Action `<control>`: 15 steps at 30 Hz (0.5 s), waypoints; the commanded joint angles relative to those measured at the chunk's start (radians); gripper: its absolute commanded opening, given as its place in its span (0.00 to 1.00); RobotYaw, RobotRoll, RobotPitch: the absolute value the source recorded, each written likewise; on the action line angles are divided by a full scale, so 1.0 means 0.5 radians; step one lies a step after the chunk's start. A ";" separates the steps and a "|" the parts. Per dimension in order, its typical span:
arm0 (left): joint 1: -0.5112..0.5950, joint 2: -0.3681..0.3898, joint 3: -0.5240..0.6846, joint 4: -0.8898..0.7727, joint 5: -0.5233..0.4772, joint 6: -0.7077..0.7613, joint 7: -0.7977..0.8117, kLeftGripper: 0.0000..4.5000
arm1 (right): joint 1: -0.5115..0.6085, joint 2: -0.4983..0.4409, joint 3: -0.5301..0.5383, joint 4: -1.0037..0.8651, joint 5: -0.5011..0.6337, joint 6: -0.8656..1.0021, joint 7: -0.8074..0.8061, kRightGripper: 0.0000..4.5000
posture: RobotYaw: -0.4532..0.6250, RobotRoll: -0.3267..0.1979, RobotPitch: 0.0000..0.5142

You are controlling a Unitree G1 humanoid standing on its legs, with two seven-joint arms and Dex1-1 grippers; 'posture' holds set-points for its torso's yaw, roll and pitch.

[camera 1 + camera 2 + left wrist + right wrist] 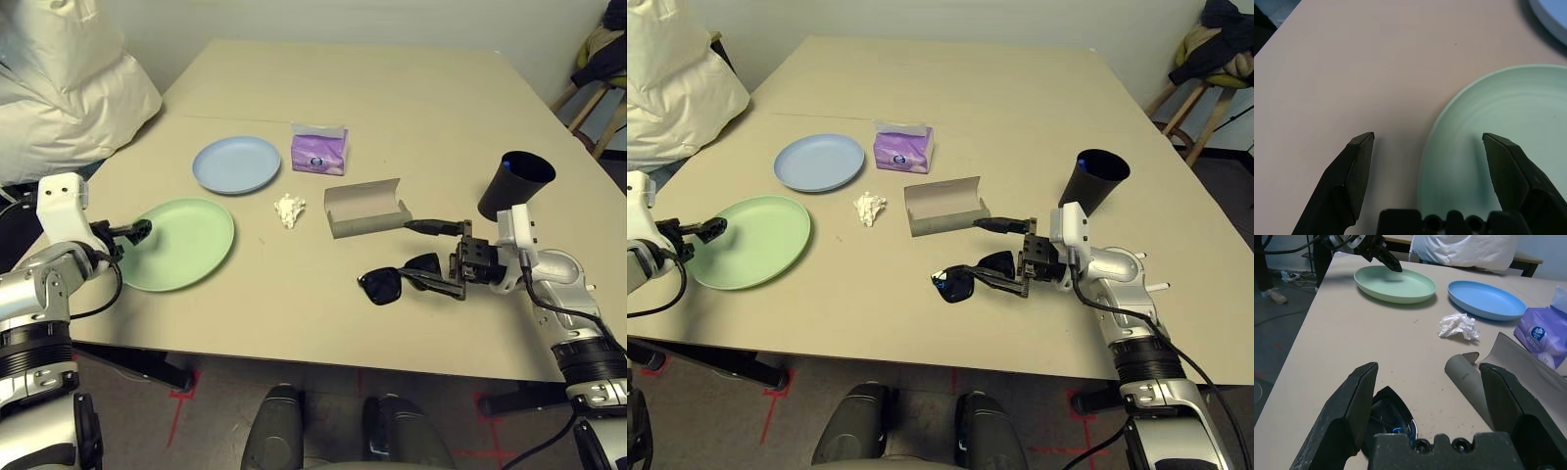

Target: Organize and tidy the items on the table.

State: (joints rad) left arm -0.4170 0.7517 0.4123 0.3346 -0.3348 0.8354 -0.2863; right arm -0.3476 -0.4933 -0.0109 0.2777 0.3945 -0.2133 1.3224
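Beige table (411, 117), items spread across it. Green plate (181, 243) near left, blue plate (236, 164) behind it; both look stiff and light, best pinched at the rim. Left gripper (1427, 142) released, straddling the green rim. Case (364, 208) centre, open. Sunglasses (402, 277) near right, fragile; right gripper (1427, 391) spread, empty, above them. Tissue (289, 209) soft. Right wrist view shows lens under jaws.

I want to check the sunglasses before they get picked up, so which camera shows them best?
The left eye view: the black sunglasses lie whole on the beige table, both lenses visible, beside the right gripper. The right eye view shows much the same. The right wrist view catches one lens between its fingers.
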 commanded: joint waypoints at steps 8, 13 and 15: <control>0.106 0.000 0.047 0.003 0.012 0.074 0.002 0.52 | 0.029 -0.009 0.019 -0.086 -0.019 0.019 -0.067 1.00 | 0.65 0.62 0.09; 0.125 -0.006 0.044 -0.021 0.001 0.111 -0.015 0.08 | 0.022 -0.011 0.016 -0.095 -0.019 0.024 -0.083 1.00 | 0.65 0.62 0.09; 0.132 -0.009 0.044 -0.032 -0.003 0.124 -0.025 0.00 | 0.015 -0.015 0.014 -0.092 -0.019 0.023 -0.085 1.00 | 0.65 0.62 0.09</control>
State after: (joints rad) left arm -0.3761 0.7517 0.4363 0.2961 -0.3479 0.8698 -0.3063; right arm -0.3402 -0.4942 -0.0100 0.2405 0.3915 -0.1993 1.2845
